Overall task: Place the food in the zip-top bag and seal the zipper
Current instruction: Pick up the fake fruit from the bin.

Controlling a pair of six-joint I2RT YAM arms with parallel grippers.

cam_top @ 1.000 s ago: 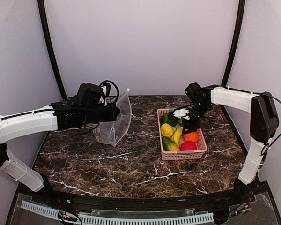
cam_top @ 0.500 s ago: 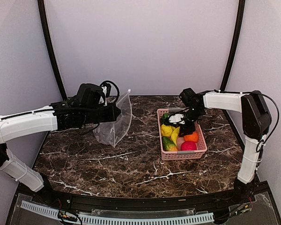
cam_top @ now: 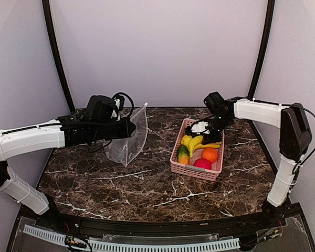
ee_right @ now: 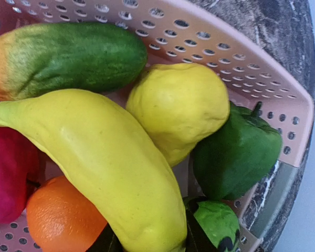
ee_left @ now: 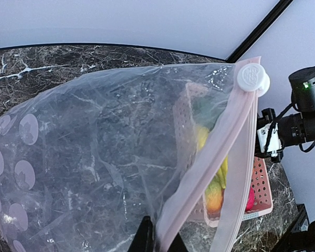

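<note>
Glossy yellow banana (ee_right: 110, 157) sits clamped in right tool (ee_right: 149, 242); left tool (ee_left: 160, 240) pinches dotted bag (ee_left: 94, 157).

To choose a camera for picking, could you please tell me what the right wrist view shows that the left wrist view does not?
Only the right wrist view: the food up close, with a banana, an orange, a green pepper and a green-and-orange cucumber-like piece, each clearly separate. Only the left wrist view: the zip-top bag held up, its zipper and white slider, and the right arm beyond. Both: the pink basket, though the left wrist view sees it and its contents partly blurred through the bag.
</note>
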